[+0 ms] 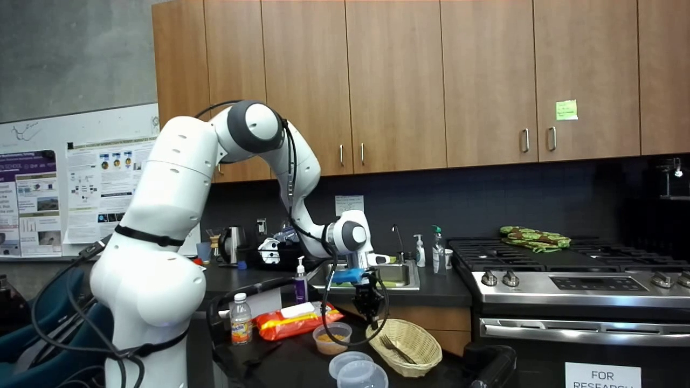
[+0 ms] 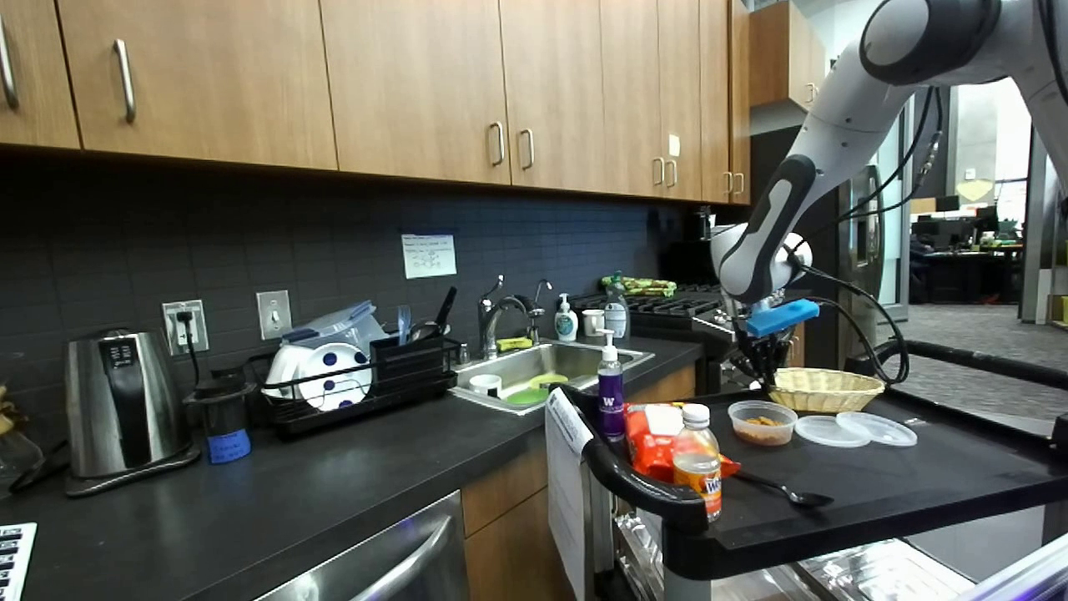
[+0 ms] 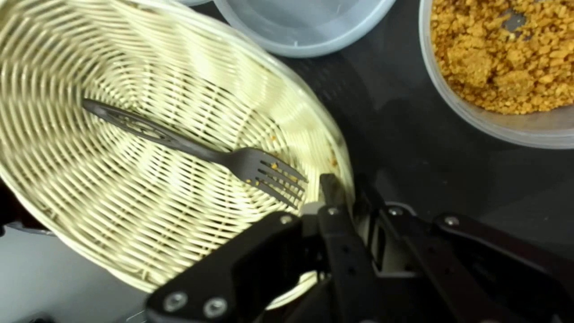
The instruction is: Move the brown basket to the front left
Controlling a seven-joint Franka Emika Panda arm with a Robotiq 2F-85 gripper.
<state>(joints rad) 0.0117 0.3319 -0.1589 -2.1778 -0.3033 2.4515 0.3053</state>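
The brown basket [image 1: 423, 337] is a tan woven, shallow basket on the black cart top, in both exterior views [image 2: 822, 401]. In the wrist view it fills the left side [image 3: 188, 98]. A dark plastic fork [image 3: 179, 141] lies inside it with a few orange crumbs. My gripper [image 3: 352, 190] points down at the basket's rim, with one finger inside the wall and one outside. The fingers are close together and look shut on the rim; the outer finger is hard to see against the dark surface. The gripper also shows in both exterior views [image 1: 372, 322] [image 2: 761, 376].
Beside the basket stand a clear tub of orange crumbs [image 2: 763, 434] and clear lids [image 1: 362, 375]. A red bag [image 1: 291, 325], drink bottle [image 1: 240, 320] and purple pump bottle [image 1: 301, 285] stand farther off. A spoon [image 2: 805, 499] lies on the cart top [image 2: 934, 480], which has a raised handle [image 2: 634, 484].
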